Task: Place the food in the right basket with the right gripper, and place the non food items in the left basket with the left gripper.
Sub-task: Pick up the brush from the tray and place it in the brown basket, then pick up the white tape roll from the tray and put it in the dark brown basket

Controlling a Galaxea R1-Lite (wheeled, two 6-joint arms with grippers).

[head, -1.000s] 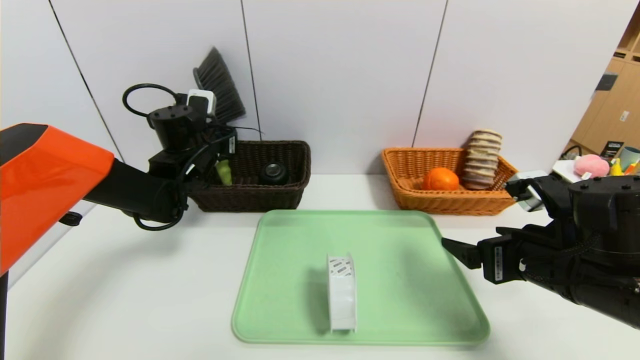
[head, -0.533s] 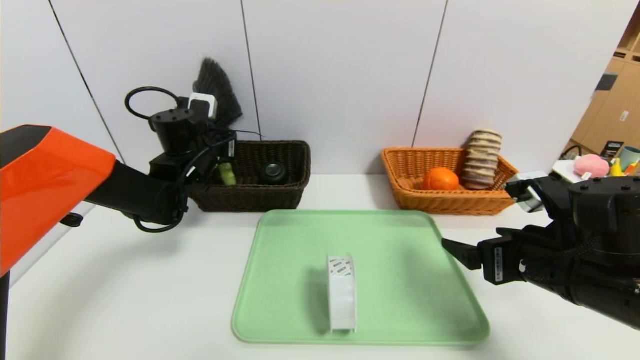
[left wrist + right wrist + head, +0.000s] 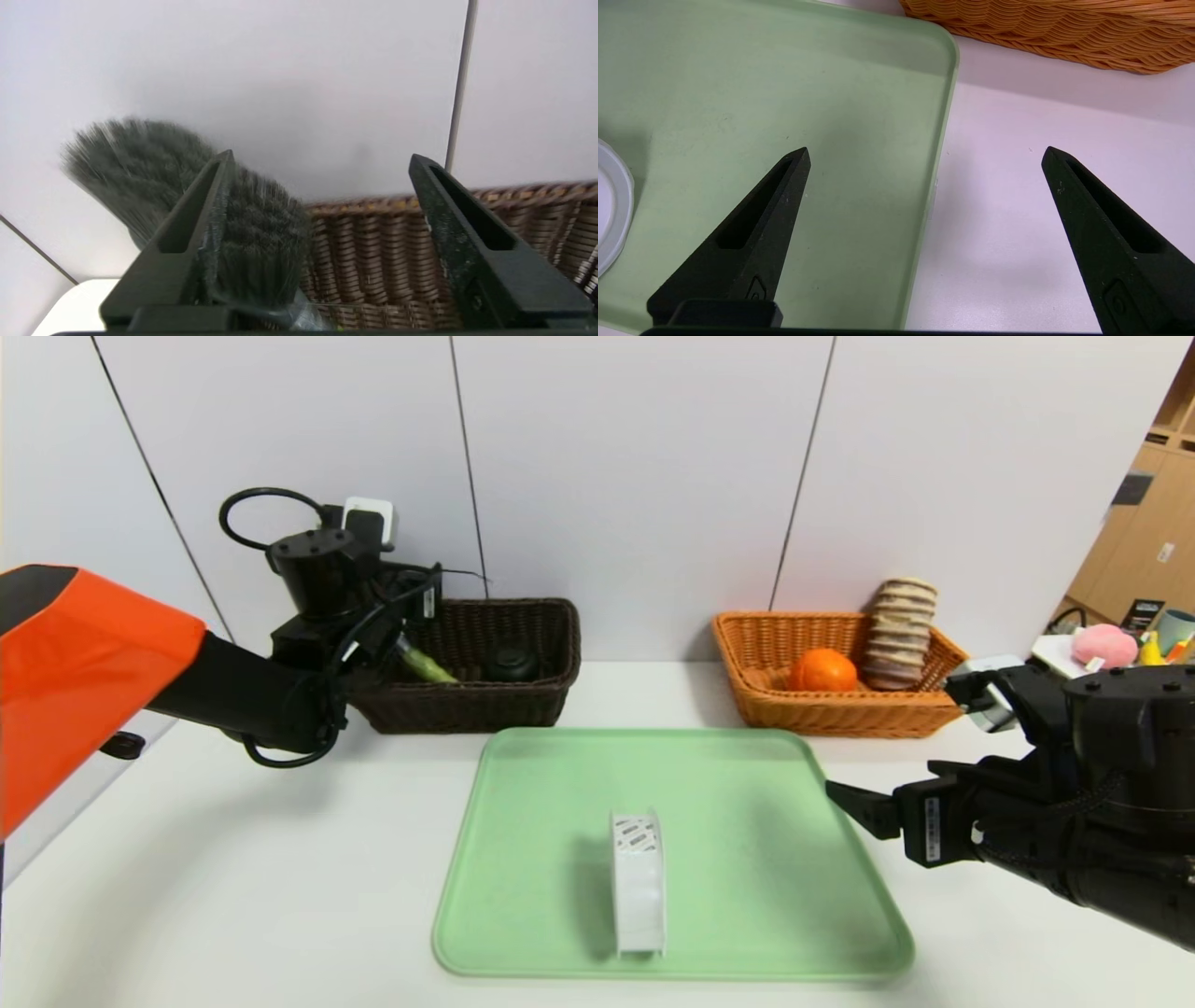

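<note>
2 arms are seen over a white table (image 3: 280, 896), and only the left gripper (image 3: 322, 158) is placed at a basket. It is held at the near-left corner of the left basket (image 3: 523, 705), the dark brown wicker one, and its jaws are spread wide with nothing clamped between them. The brush (image 3: 252, 242) is seen just inside 1 finger (image 3: 187, 233) in the left wrist view, its grey bristles lying against that finger's inner face and leaning toward the wall; whether bristles and finger truly touch cannot be told. In the head view the brush's green handle (image 3: 428, 665) is tilted down into the dark basket, beside the glass cup (image 3: 510, 664).

The right gripper (image 3: 924, 154) is held low at the right edge of the green tray (image 3: 747, 859), its fingers fully parted and empty, 1 over the tray and 1 over the table. The white spool (image 3: 639, 882) is stood on edge near the middle of the tray. The orange fruit (image 3: 822, 670) and the striped roll (image 3: 898, 633) are lying in the right basket (image 3: 822, 714), the roll propped upright against its right side.
</note>
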